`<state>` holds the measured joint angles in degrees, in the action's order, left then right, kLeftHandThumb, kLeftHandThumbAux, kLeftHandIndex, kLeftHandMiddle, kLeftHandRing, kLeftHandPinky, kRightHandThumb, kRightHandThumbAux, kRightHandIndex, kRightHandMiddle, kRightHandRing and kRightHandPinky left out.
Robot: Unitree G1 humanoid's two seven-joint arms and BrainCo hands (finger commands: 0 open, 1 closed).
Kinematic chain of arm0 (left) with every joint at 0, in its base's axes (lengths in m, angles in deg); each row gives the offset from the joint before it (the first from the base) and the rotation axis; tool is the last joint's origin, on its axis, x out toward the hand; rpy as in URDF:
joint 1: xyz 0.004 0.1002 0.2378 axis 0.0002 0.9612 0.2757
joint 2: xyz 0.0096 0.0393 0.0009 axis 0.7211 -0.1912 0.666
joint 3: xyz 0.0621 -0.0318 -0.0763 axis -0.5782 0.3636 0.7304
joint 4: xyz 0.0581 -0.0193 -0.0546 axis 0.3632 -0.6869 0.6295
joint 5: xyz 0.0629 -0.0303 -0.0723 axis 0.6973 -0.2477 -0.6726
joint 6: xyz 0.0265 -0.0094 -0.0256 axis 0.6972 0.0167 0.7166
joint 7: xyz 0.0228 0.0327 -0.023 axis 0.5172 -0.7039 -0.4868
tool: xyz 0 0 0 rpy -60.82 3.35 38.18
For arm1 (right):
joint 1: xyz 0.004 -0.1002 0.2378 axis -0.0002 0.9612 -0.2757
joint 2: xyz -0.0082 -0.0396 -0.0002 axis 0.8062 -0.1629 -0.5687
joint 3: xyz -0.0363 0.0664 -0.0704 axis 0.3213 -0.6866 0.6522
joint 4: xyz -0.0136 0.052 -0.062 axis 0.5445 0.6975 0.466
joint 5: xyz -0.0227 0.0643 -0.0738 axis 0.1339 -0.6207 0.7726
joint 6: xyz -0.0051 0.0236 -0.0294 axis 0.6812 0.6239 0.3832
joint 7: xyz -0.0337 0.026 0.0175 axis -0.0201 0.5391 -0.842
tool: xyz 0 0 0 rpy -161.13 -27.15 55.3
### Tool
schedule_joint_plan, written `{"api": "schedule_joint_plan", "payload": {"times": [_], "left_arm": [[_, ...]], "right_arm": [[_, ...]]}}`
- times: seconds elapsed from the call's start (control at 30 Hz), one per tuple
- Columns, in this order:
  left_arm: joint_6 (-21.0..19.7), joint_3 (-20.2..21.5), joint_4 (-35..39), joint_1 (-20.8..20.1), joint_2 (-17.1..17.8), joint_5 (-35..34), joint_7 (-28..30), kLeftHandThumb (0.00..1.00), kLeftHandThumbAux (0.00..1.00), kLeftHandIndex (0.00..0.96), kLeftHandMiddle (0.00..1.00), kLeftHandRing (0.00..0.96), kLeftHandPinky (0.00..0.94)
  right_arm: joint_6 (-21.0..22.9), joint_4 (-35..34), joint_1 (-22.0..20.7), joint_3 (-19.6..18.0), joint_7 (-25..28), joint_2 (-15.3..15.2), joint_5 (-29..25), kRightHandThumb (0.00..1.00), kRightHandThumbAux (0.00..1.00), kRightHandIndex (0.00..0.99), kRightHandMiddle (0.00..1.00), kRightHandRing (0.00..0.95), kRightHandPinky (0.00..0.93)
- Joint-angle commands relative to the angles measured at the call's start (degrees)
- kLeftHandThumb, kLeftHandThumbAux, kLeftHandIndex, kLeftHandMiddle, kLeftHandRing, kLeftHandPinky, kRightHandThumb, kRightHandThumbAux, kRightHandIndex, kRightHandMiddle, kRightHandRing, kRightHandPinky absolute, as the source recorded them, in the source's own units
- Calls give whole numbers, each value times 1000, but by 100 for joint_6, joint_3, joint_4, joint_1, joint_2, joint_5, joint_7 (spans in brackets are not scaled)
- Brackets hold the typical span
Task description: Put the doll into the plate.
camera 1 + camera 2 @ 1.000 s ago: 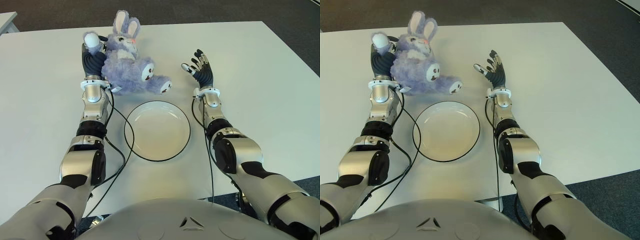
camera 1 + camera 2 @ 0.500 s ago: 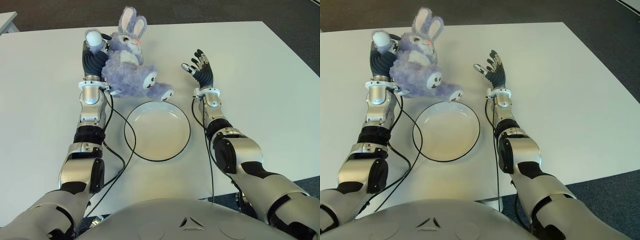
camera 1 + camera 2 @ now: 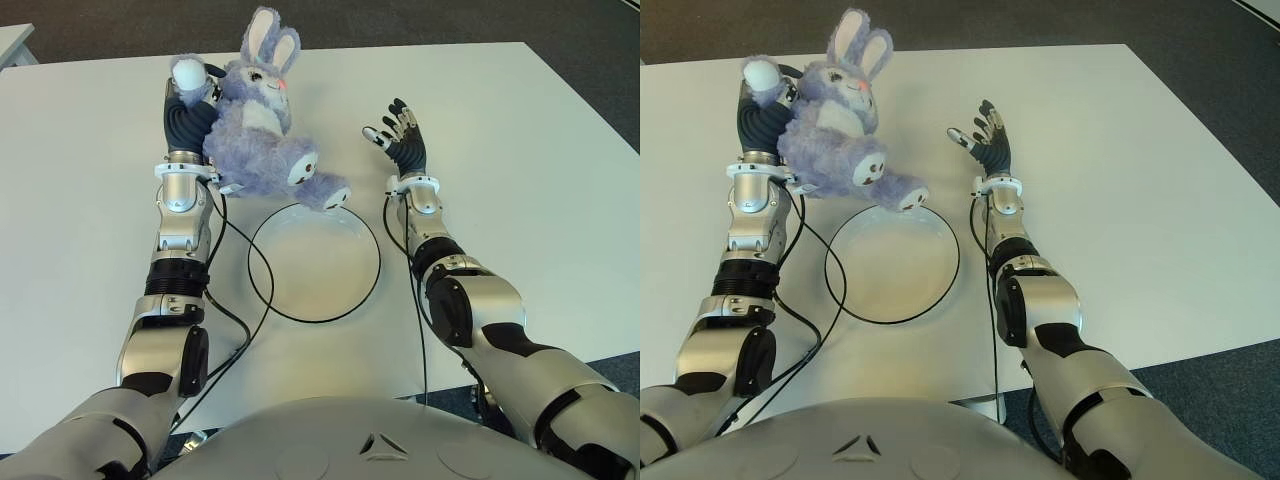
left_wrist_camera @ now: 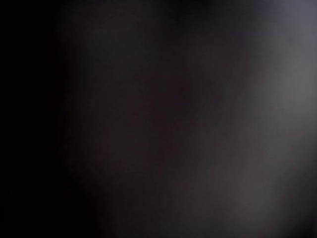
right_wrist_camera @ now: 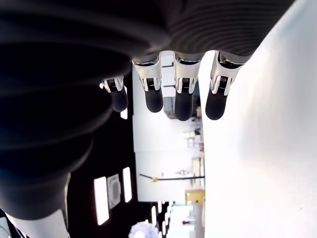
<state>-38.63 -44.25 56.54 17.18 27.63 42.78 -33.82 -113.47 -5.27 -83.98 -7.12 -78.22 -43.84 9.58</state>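
The doll [image 3: 262, 130], a purple plush rabbit with long ears and white-soled feet, looks light, soft and easily squashed, so it should tolerate a firm squeeze and a short drop without harm; its fur and floppy limbs mean it will sag and swing from wherever it is held, and the plump torso is the sensible place to take hold, not an ear or a foot. It is held up off the white table [image 3: 520, 150] at about 11 o'clock from the plate [image 3: 314, 262], head toward 12 o'clock, legs dangling toward the dish, with one foot hanging over the plate's far rim at roughly 12 o'clock; whether that foot touches the rim cannot be told. The left hand [image 3: 187, 112] has the doll at its side, dark fingers closed around one arm and one white paw poking up above them; the forearm runs nearly straight away from the robot, wrist raised. The left wrist view is dark, probably smothered by plush, so the grasp is judged from the eye views. The right hand [image 3: 402, 140] shows at about 2 o'clock from the plate, fingers [image 5: 182, 101] spread and straight, holding nothing. The plate's well is bare, so the doll needs carrying toward 5 o'clock and lowering before release.
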Motion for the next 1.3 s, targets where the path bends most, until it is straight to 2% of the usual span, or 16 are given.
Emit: {"api": "schedule_joint_plan", "payload": {"times": [0.03, 0.43, 0.97, 1.3], "left_arm": [[-113, -39, 214, 146, -45, 15, 38, 713, 708, 438, 805, 838, 830], [-375, -114, 907, 398, -81, 97, 37, 715, 708, 438, 789, 818, 810], [-1049, -263, 2092, 852, -310, 165, -64, 717, 705, 438, 805, 809, 820], [-1090, -320, 2407, 1022, -397, 340, -52, 719, 704, 439, 808, 812, 818]], "right_arm": [[178, 193, 320, -42, -13, 86, -45, 51, 756, 45, 76, 89, 123], [174, 196, 321, -24, 4, 86, -28, 56, 757, 47, 82, 93, 127], [178, 196, 317, -15, -19, 87, -19, 53, 753, 42, 78, 88, 120], [176, 196, 311, -5, -25, 102, -12, 54, 750, 42, 76, 87, 121]]}}
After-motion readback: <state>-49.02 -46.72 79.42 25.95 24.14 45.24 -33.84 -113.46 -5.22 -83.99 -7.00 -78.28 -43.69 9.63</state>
